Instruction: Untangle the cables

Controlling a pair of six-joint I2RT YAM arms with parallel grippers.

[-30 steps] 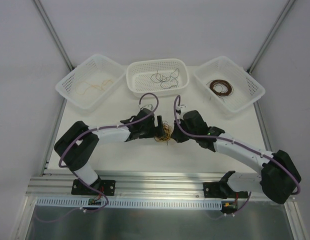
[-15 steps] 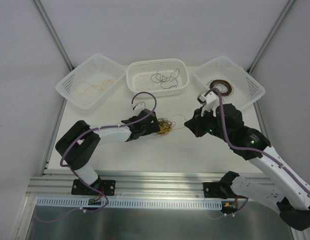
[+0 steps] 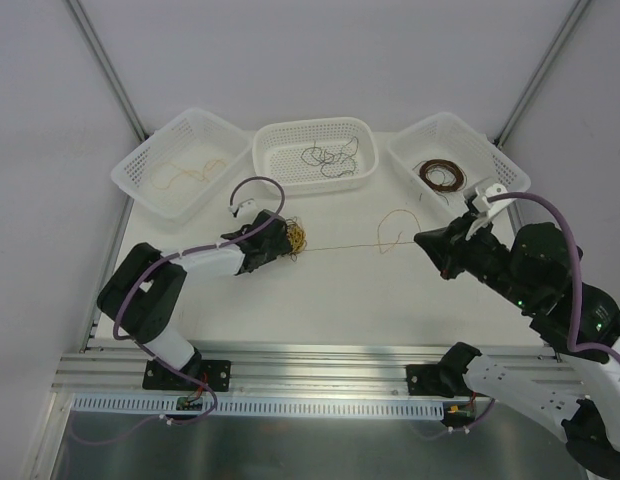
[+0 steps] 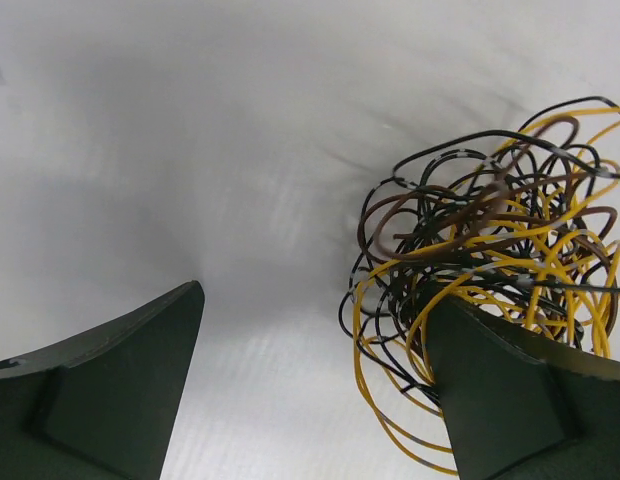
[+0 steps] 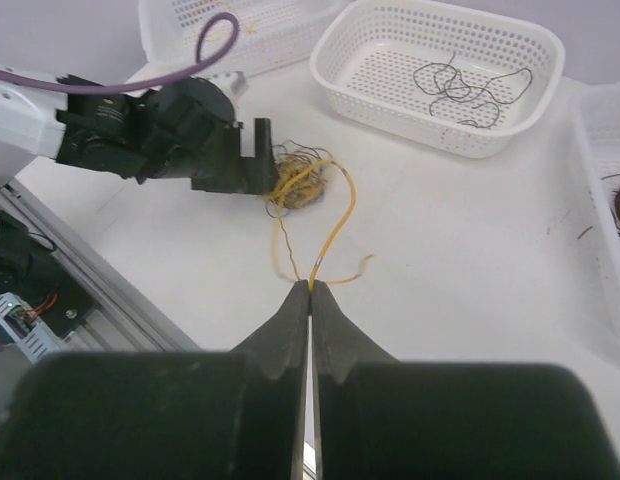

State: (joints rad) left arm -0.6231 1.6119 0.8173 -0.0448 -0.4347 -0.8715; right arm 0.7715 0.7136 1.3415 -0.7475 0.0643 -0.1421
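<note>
Pulling arm: your right arm (image 3: 530,280) has swung out from the table's (image 3: 320,300) centre to the right side, drawing one wire with it.
Anchoring arm: your left arm (image 3: 190,262) has slid leftward, and the tangle went along.
Baskets: three white ones along the far edge, unchanged. The left basket (image 3: 140,165) holds yellow-tan wires (image 3: 185,172), the middle basket (image 3: 290,135) black wires (image 3: 328,158), the right basket (image 3: 490,160) a dark brown coil (image 3: 442,175).
Tangle of cables (image 4: 490,230): on the table, left of centre, against one finger of the left gripper.
Left gripper (image 4: 315,300): jaws spread wide, clasping nothing.
Right gripper (image 5: 310,295): fingers pinched fully together on the yellow wire.
Yellow wire (image 5: 340,215): now strung from the tangle to that gripper, with a slack loop near the grip.
Meaning: one strand looks to be coming free, though probably not yet clear of the knot.
Hard to make out: whether the wire's far end is still snagged. The left wrist view cuts the tangle off at its edge and behind the finger, so you cannot tell whether that finger pins it.
</note>
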